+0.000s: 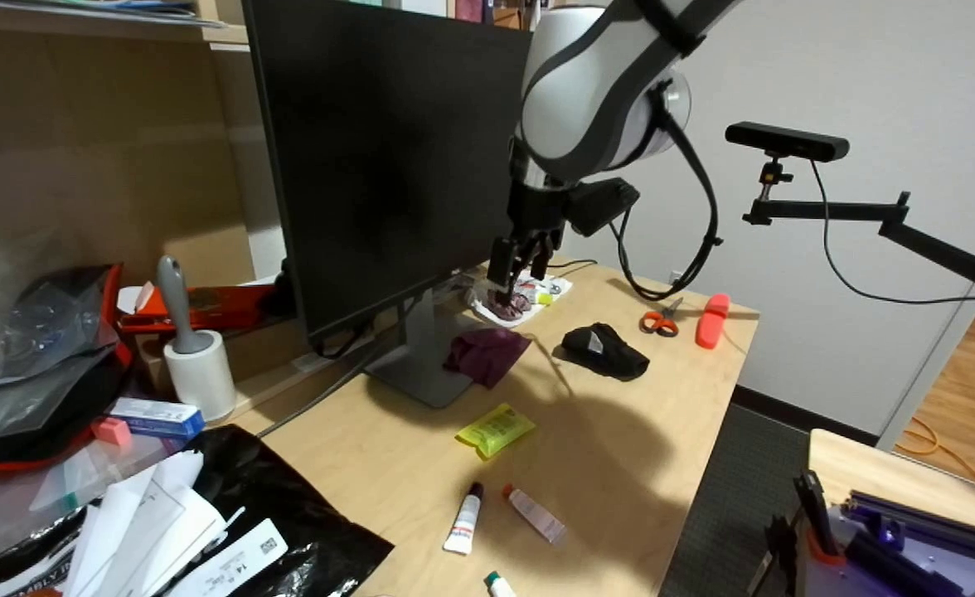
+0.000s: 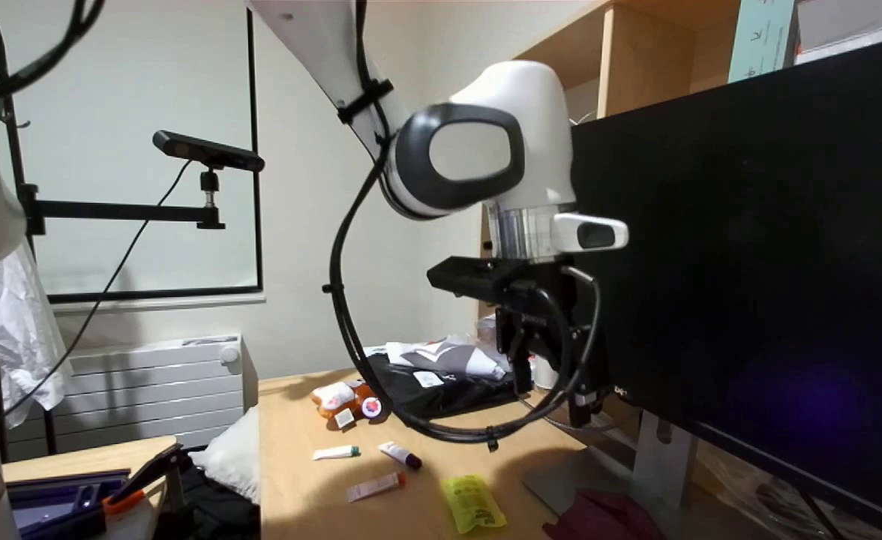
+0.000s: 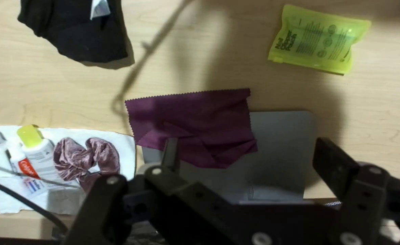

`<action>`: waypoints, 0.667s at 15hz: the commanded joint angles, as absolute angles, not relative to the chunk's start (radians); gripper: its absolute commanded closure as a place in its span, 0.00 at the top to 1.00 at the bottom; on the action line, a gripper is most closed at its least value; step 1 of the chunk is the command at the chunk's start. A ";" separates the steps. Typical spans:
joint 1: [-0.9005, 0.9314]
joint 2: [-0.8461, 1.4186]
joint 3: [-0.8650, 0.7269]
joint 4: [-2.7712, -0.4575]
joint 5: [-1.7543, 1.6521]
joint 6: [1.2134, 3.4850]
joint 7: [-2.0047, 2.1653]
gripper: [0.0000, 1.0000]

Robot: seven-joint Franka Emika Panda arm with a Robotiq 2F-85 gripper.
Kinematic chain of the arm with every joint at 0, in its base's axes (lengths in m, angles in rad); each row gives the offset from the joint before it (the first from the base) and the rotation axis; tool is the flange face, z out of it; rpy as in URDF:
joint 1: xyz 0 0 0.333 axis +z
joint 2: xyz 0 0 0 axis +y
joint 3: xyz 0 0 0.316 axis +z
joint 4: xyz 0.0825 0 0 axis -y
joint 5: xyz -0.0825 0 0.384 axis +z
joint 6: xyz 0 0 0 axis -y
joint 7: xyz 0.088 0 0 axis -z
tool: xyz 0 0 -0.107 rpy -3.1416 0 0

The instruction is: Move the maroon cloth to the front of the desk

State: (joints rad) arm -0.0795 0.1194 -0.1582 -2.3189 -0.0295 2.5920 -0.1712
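The maroon cloth lies wrinkled, partly on the monitor's grey base and partly on the light wooden desk. In an exterior view only part of the cloth shows at the bottom edge. In the wrist view the cloth is folded along its lower side and one finger hides a little of it. My gripper is open, with nothing between its fingers. It is above the desk, over the monitor base and near the cloth, not touching it. The gripper also shows in both exterior views.
The large black monitor stands close beside the gripper, on its grey base. A yellow-green pouch, a black lumpy object and a white sheet with a scrunchie and small bottles surround the cloth. Scissors and tubes lie farther off.
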 commanded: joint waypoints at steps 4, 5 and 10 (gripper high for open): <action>-0.100 0.340 -0.167 -2.169 -0.083 2.620 -0.039 1.00; -0.110 0.364 -0.164 -2.152 -0.076 2.629 -0.063 1.00; -0.129 0.468 -0.117 -2.052 -0.059 2.535 -0.133 1.00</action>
